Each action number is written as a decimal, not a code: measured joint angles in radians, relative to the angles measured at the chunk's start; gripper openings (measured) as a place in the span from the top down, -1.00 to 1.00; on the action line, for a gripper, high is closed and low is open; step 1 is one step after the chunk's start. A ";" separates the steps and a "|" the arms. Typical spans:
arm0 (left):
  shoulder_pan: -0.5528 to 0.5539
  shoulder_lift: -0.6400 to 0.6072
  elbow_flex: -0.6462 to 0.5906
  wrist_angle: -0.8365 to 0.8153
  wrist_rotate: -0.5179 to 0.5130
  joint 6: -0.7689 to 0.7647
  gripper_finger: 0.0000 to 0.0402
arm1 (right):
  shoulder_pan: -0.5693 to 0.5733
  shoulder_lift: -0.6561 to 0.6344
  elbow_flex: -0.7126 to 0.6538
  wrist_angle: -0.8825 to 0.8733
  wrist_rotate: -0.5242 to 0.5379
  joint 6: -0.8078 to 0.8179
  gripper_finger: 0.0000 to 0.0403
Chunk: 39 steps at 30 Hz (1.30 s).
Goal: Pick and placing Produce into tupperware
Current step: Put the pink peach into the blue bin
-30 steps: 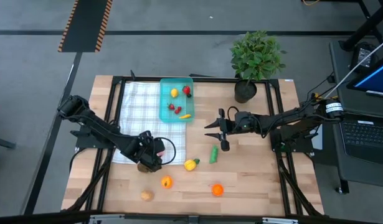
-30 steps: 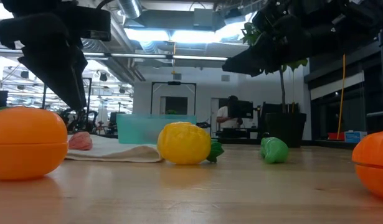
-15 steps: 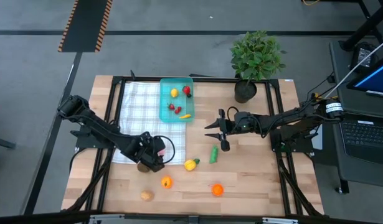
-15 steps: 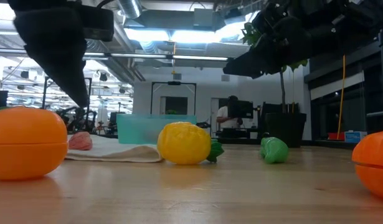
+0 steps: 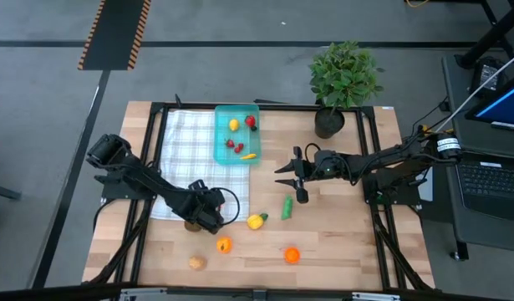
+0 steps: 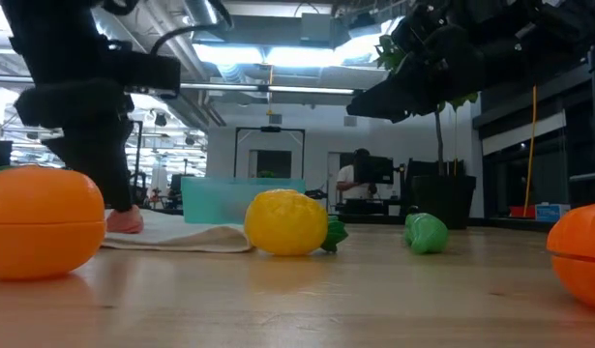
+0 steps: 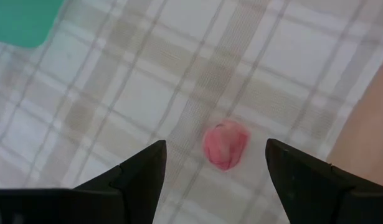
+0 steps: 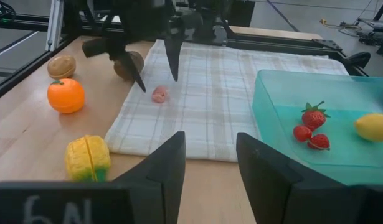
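A small pink produce piece [image 7: 225, 144] lies on the white checked cloth [image 5: 190, 155]. My left gripper [image 7: 215, 146] is open just above it, one finger on either side without touching; the right wrist view shows those fingers [image 8: 141, 82] over the piece [image 8: 159, 94]. The teal tupperware [image 5: 227, 150] sits on the cloth's right part and holds a lemon, strawberries and a yellow piece. My right gripper [image 5: 292, 176] hovers open right of the tupperware. A yellow piece [image 5: 256, 221], a green one [image 5: 286, 206], two orange ones [image 5: 224, 245] [image 5: 292, 255] and a brown one [image 5: 196, 262] rest on the wood.
A potted plant [image 5: 340, 79] stands at the table's far edge, right of the tupperware. Another brown piece [image 5: 188, 224] lies by the cloth's near edge, partly under my left arm. Bare wood stretches along the right side of the table [image 5: 357, 242].
My left gripper has come down toward the cloth and the pink piece, shifting slightly toward the near right; in the low view it has dropped only a little, from already low above the cloth. The right arm and the produce have kept still.
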 joint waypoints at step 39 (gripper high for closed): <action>0.052 0.033 -0.056 0.119 0.079 0.027 0.06 | 0.000 0.000 0.000 0.001 0.000 0.004 0.28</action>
